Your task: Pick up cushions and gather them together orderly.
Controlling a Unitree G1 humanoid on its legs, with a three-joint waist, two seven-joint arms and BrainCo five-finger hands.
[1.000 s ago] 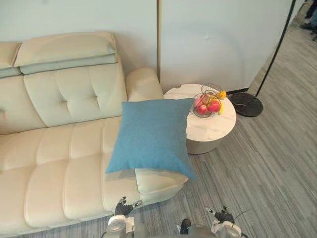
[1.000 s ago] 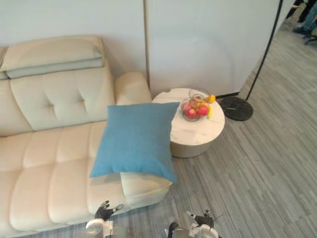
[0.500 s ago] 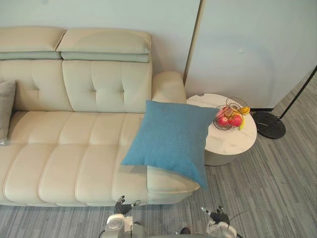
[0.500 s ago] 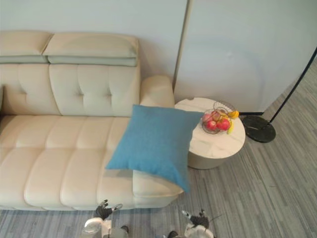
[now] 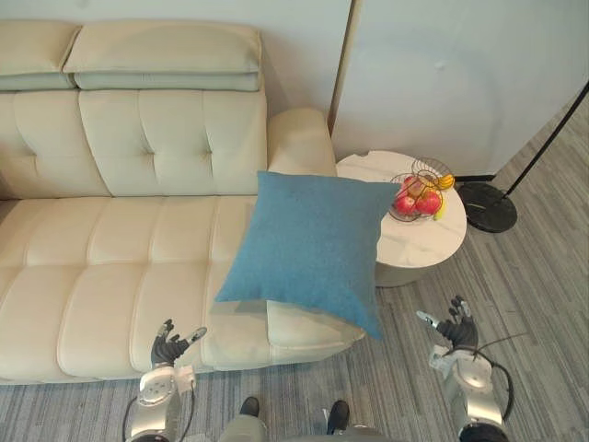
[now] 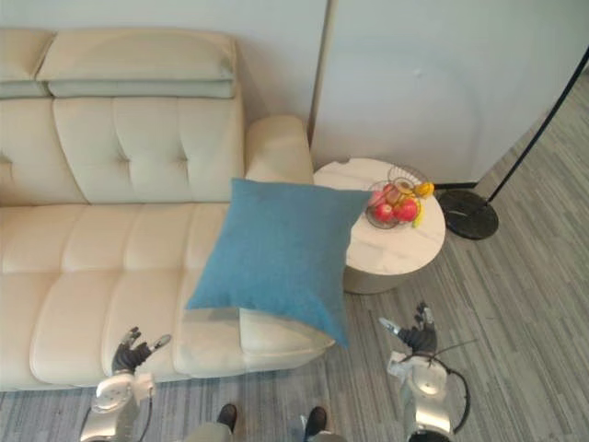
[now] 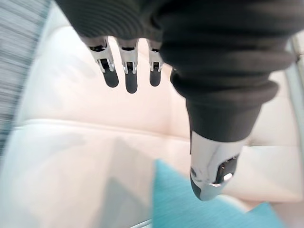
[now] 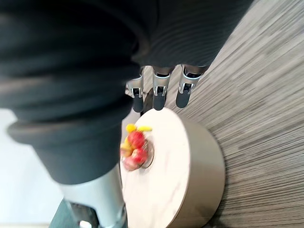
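Looks barely begun. One blue cushion (image 5: pixel 308 244) to deal with, in the middle of the frame: propped at a tilt on the right end of the cream sofa (image 5: pixel 110 239), leaning against the armrest (image 5: pixel 299 138), one lower corner hanging past the seat's front edge, one upper corner reaching over the rim of the round worktop (image 5: pixel 419 249) just beside. Not gripped and not touched by either hand. No telling from here where to gather it, with no second cushion to pair it with on this stretch of seat. Left to do, as judged: reach, grasp, lift, set down tidily.

At lower left of the frame, the left hand (image 5: pixel 171 343): raised in front of the sofa's seat edge, fingers straight and spread, thumb held apart, holding nothing, near the cushion's lower left corner but apart from it. At lower right, the right hand (image 5: pixel 450 328): over the grey floor (image 5: pixel 534 304) just below the worktop, likewise spread and empty, apart from the cushion. On the worktop, a wire basket of fruit (image 5: pixel 416 195), best kept clear of during any reach on that side.
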